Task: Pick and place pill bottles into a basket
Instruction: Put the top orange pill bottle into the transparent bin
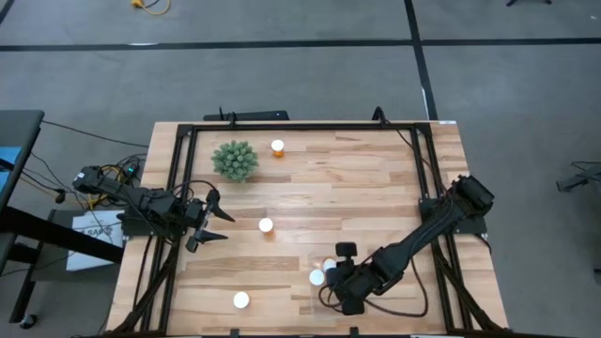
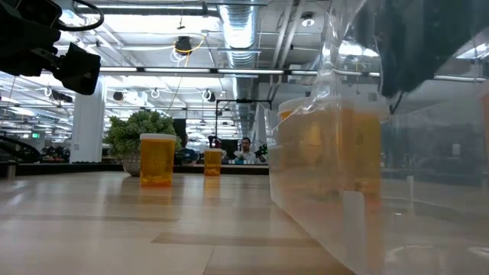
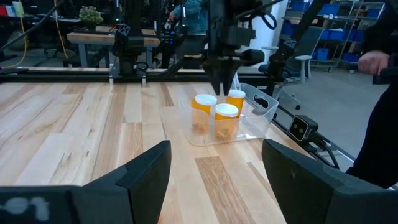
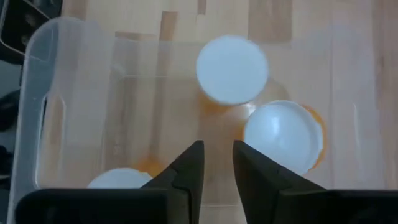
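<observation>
The clear basket stands on the table's near right part, and it also shows in the high view. Three orange pill bottles with white caps stand upright in it. My right gripper hangs just above the basket, pointing down, slightly open and empty. Three more bottles stand on their bases on the table: far, middle and near left. My left gripper is open and empty at the table's left side, left of the middle bottle.
A spiky green plant stands at the far left, beside the far bottle. A black metal frame runs along the table's edges. A person stands beyond the table's right side.
</observation>
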You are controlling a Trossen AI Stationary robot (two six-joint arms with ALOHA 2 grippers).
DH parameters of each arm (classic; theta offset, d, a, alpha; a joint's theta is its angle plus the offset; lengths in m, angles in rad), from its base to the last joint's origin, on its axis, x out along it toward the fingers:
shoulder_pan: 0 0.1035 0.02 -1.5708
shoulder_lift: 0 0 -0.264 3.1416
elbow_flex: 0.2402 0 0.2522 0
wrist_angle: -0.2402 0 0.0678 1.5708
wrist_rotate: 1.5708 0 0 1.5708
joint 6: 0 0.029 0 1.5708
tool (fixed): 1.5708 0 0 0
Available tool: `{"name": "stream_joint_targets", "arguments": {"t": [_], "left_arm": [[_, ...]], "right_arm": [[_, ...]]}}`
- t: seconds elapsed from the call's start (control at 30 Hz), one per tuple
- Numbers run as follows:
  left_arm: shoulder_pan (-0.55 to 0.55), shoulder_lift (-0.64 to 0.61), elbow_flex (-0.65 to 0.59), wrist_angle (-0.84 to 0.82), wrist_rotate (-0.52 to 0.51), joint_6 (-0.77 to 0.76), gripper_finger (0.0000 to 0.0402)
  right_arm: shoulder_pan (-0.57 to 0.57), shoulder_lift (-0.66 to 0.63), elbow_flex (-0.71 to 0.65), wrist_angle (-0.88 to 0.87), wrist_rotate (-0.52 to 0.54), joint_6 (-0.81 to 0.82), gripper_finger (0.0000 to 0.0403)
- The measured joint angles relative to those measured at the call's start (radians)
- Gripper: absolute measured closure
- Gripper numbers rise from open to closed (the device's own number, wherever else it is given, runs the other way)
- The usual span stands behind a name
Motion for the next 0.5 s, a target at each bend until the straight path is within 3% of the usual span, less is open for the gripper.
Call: {"name": "stream_joint_targets", "arguments": {"t": [0.5], "left_arm": [[0.0,0.0,0.0,0.0,0.0,0.0,0.0159]], "right_arm": [[-0.029,-0.004,0.0,0.007,0.032,-0.025,0.0315]]}}
